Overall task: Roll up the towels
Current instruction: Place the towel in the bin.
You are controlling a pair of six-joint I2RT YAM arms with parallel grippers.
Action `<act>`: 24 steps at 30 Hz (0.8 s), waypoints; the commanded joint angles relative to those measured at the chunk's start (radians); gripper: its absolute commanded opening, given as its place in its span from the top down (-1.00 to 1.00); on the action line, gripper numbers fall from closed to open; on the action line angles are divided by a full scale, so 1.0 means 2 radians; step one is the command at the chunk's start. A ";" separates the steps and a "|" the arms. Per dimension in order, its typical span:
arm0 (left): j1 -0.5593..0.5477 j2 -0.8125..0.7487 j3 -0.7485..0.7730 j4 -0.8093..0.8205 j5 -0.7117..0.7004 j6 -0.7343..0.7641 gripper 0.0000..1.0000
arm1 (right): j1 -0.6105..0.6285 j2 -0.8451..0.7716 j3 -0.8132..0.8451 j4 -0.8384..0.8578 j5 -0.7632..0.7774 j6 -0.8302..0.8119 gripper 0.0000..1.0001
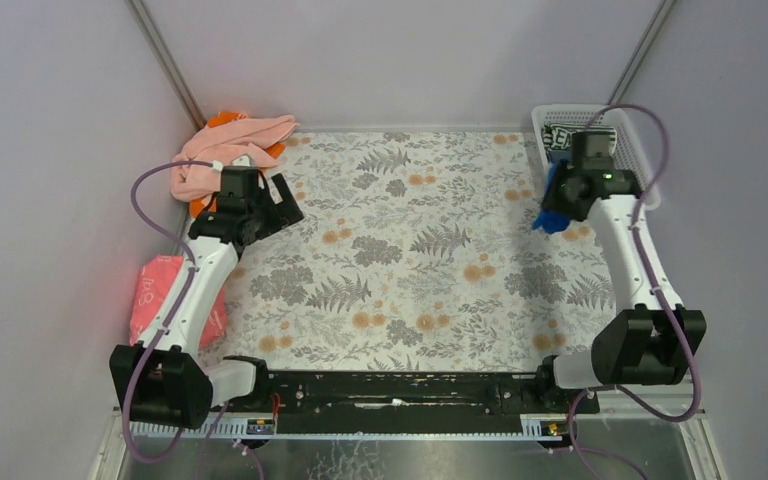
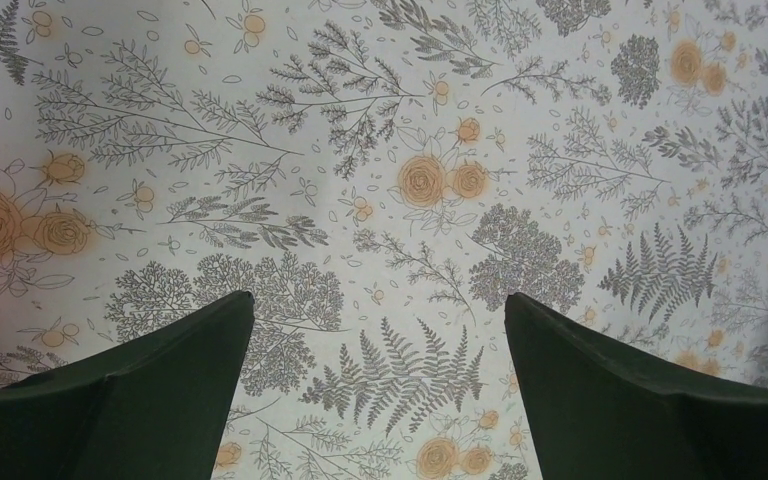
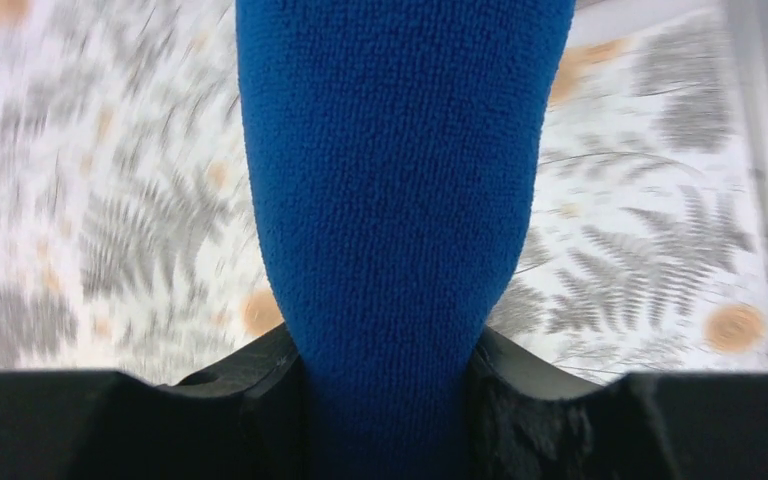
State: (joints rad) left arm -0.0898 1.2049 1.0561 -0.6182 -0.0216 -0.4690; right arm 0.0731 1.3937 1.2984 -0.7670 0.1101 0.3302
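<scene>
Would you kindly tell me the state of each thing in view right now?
left gripper, open, holding nothing
right gripper, shut on royal blue towel
royal blue towel, gripped, bunched narrow
pink towel, crumpled heap, not rolled
orange towel, mostly buried under pink towel

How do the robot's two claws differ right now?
The left gripper stands wide open and empty; the right gripper is clamped on a royal blue towel. The left gripper sits near the pink towel at the far left; the right gripper is beside the white basket at the far right. Both are dark, two-fingered, above the flowered table cover.
</scene>
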 commanded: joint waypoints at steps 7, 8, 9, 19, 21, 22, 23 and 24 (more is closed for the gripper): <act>-0.028 -0.005 -0.006 -0.010 -0.044 0.021 -0.95 | -0.144 0.128 0.203 -0.045 0.168 0.084 1.00; -0.029 -0.005 -0.006 -0.010 -0.045 0.022 -0.95 | -0.149 0.147 0.214 -0.044 0.175 0.088 1.00; -0.029 -0.004 -0.006 -0.010 -0.048 0.022 -0.95 | -0.151 0.164 0.226 -0.043 0.192 0.093 1.00; -0.028 0.008 -0.007 -0.012 -0.060 0.024 -0.96 | -0.163 0.317 0.315 -0.036 0.222 0.148 1.00; -0.028 0.011 -0.006 -0.014 -0.067 0.023 -0.96 | -0.163 0.343 0.329 -0.036 0.210 0.162 1.00; -0.028 0.012 -0.006 -0.015 -0.070 0.022 -0.96 | -0.163 0.356 0.337 -0.037 0.204 0.172 1.00; -0.028 0.013 -0.006 -0.016 -0.073 0.022 -0.96 | -0.164 0.368 0.342 -0.035 0.193 0.181 1.00; -0.028 0.013 -0.006 -0.016 -0.075 0.021 -0.96 | -0.164 0.375 0.345 -0.029 0.186 0.191 1.00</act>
State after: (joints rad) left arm -0.1436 1.2236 1.0515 -0.6323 -0.1226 -0.4427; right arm -0.2516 2.1040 1.9102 -0.8410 0.4854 0.6090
